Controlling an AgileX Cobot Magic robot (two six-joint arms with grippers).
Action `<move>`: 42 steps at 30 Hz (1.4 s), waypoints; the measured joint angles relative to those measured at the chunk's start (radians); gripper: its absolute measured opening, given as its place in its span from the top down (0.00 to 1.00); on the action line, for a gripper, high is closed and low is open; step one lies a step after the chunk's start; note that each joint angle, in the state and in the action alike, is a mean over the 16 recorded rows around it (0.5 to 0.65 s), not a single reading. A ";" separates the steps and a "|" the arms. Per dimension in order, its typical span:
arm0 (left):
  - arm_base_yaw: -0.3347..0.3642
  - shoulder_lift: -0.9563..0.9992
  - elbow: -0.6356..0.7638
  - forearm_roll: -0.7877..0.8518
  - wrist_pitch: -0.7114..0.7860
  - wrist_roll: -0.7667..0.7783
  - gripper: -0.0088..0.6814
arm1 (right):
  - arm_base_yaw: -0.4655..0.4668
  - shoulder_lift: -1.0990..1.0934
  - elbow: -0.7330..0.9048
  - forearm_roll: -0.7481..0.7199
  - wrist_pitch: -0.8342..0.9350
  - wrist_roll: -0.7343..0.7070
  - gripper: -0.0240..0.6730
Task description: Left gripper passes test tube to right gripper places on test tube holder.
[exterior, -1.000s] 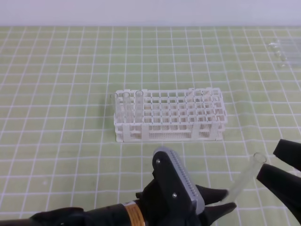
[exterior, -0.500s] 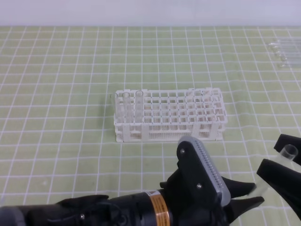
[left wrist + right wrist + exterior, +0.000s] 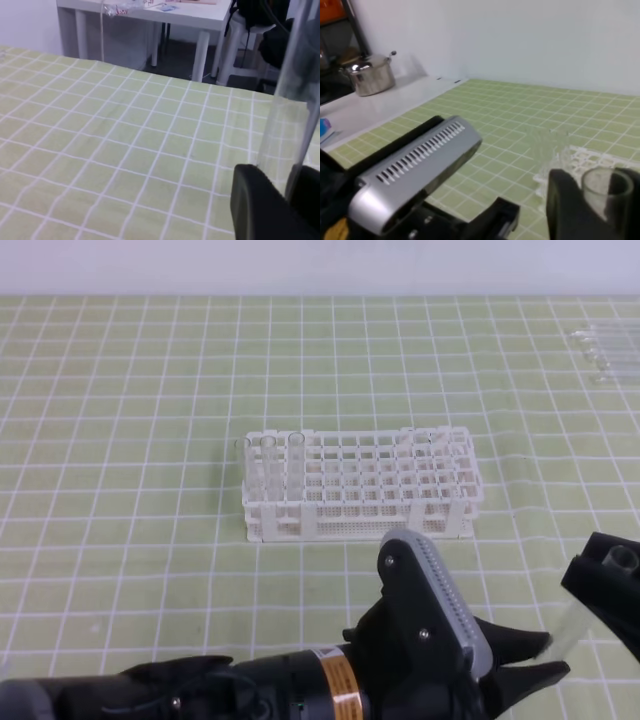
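Note:
The test tube (image 3: 577, 612) slants above the mat at the lower right, rim up. My left gripper (image 3: 556, 655) is shut on its lower end; in the left wrist view the tube (image 3: 291, 100) rises from between the black fingers (image 3: 257, 202). My right gripper (image 3: 603, 580) is shut on the tube just below the rim, and the right wrist view shows the rim (image 3: 605, 186) between its fingers (image 3: 565, 205). The white test tube holder (image 3: 360, 485) stands mid-table with three tubes (image 3: 268, 462) in its left end.
Several spare tubes (image 3: 600, 348) lie at the far right of the green checked mat (image 3: 130, 440). The left arm's grey ribbed wrist module (image 3: 430, 600) fills the lower middle. Off the mat, a metal pot (image 3: 370, 75) sits on a white counter.
The left arm carried the tube rightward, then stopped. The right gripper's fingers, spread around the tube's upper part half a second ago, have shut on it near the rim.

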 joint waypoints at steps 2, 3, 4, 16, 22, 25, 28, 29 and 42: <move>0.000 0.001 0.000 0.000 0.000 -0.006 0.98 | 0.000 0.000 0.000 0.000 -0.003 -0.008 0.94; 0.000 0.001 0.000 0.000 -0.001 -0.010 0.98 | 0.000 0.000 0.000 0.000 -0.004 -0.013 0.94; 0.000 0.001 0.000 0.000 -0.002 -0.013 0.98 | 0.000 0.000 0.000 0.000 -0.006 -0.016 0.94; -0.001 0.002 0.000 0.002 0.002 -0.030 0.96 | -0.001 0.000 -0.001 0.001 0.003 -0.032 0.95; -0.001 -0.002 0.000 -0.001 0.017 -0.033 0.94 | -0.001 0.000 -0.001 0.002 0.009 -0.041 0.95; 0.000 -0.013 0.000 -0.003 0.039 -0.034 0.94 | 0.000 0.000 -0.001 0.003 -0.007 -0.055 0.95; 0.002 -0.033 0.000 -0.004 0.078 -0.031 0.93 | 0.000 0.001 -0.007 0.004 -0.039 -0.080 0.95; 0.002 -0.042 0.000 -0.004 0.096 -0.029 0.93 | 0.000 0.003 -0.011 0.004 -0.051 -0.090 0.95; 0.009 -0.220 0.000 0.001 0.502 -0.011 0.93 | 0.000 0.176 -0.159 0.019 -0.071 -0.272 0.95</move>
